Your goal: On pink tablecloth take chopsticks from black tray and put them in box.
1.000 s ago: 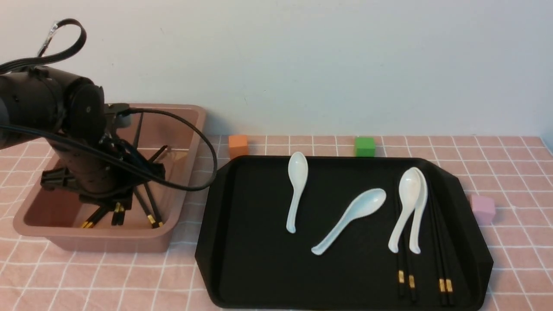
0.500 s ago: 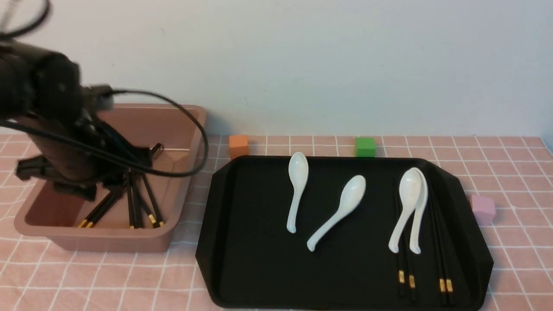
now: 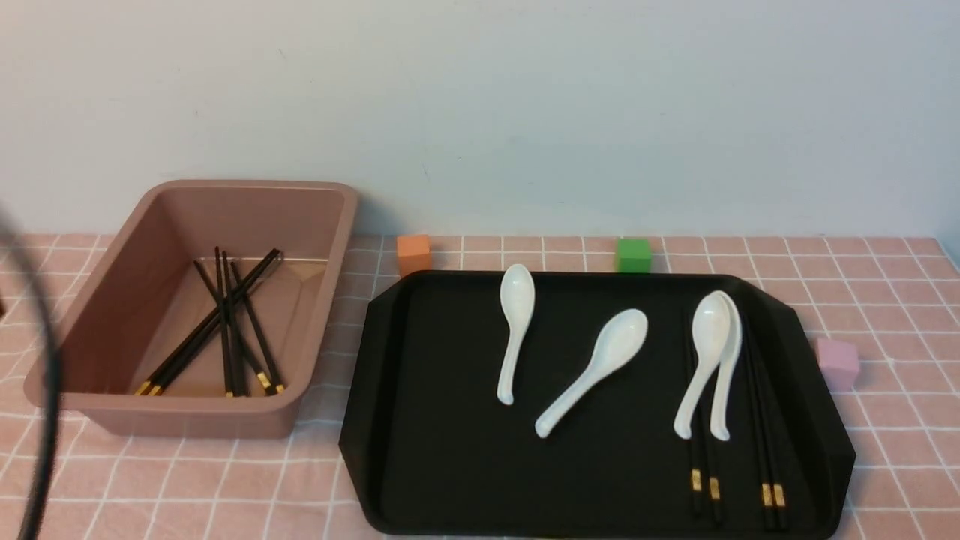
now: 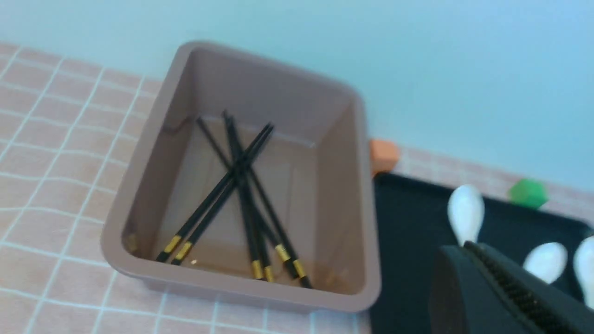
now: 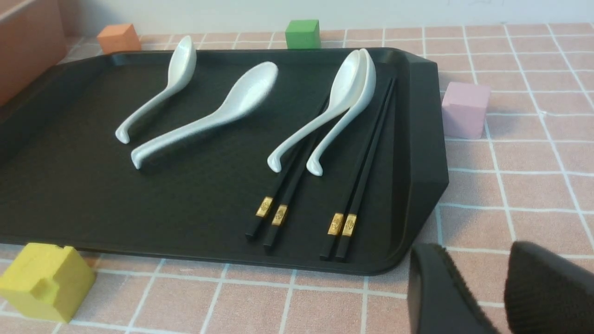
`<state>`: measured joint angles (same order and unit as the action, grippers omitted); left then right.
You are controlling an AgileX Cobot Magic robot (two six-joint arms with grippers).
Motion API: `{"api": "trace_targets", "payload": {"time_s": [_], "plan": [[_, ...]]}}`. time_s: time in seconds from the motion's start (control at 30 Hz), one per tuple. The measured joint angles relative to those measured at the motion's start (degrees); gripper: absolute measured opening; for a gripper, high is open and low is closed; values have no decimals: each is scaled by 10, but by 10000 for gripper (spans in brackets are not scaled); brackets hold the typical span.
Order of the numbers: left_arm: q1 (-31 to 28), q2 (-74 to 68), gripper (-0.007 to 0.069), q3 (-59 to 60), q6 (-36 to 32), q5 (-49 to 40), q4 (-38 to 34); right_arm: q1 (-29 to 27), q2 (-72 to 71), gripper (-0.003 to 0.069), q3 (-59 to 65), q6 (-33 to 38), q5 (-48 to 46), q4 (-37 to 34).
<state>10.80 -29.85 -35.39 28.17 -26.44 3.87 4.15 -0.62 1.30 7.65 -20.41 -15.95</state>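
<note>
Three pairs of chopsticks lie crossed in the box, just left of the black tray, so I judge more than half of the work done. Two more pairs are left on the tray's right side, one partly under two white spoons. The right gripper hovers slightly open and empty near that side's corner. The left gripper is shut and empty.

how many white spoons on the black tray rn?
4, all on the black tray: left spoon alone, middle spoon diagonal, two nested spoons further right, over a chopstick pair. None looks hidden.
</note>
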Motion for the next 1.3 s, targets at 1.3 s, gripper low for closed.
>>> {"api": "trace_targets", "payload": {"time_s": [1.3], "plan": [[-135, 304, -13, 351, -138, 90, -76, 0, 0, 240, 0, 0, 0, 1]]}}
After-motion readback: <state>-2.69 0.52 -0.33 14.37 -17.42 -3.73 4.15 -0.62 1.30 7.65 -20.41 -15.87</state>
